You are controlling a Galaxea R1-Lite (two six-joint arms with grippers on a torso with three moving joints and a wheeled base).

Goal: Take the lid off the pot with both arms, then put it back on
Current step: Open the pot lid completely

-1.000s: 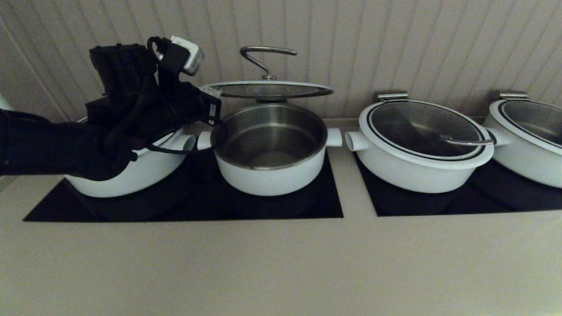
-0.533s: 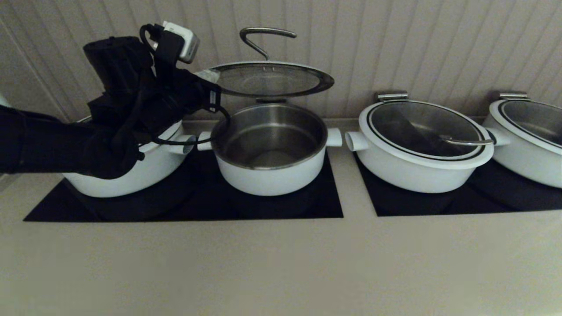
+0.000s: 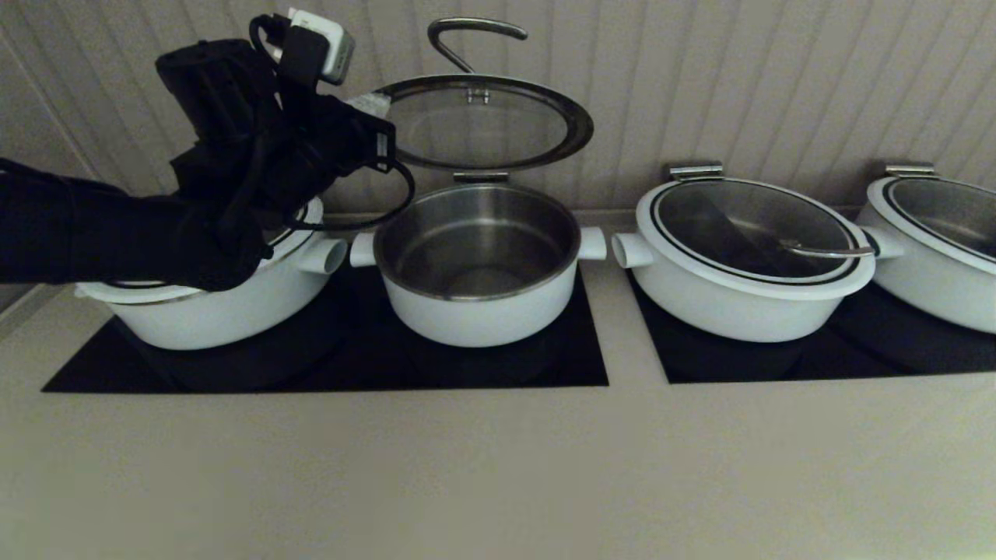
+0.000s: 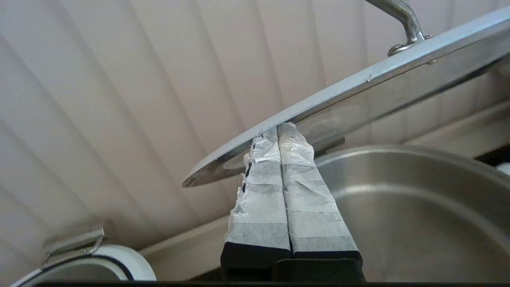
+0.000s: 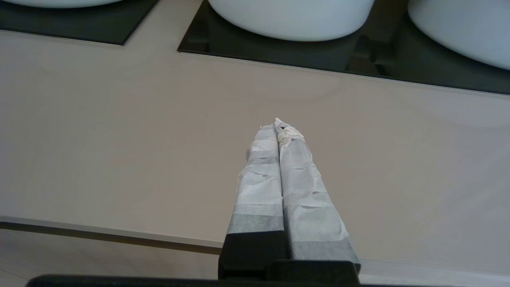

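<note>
- Head view: looks forward and down from the bench's front edge toward the wall, far enough to take in four pots.
- Left wrist view: close under the lid, facing the wall; shares lid and pot with the head view.
- Right wrist view: low over the bench's front edge, facing bare counter.

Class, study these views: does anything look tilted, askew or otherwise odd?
Yes. The lid hangs tilted above the open pot, propped on the shut left gripper under its edge. The right gripper is shut over the counter.
</note>
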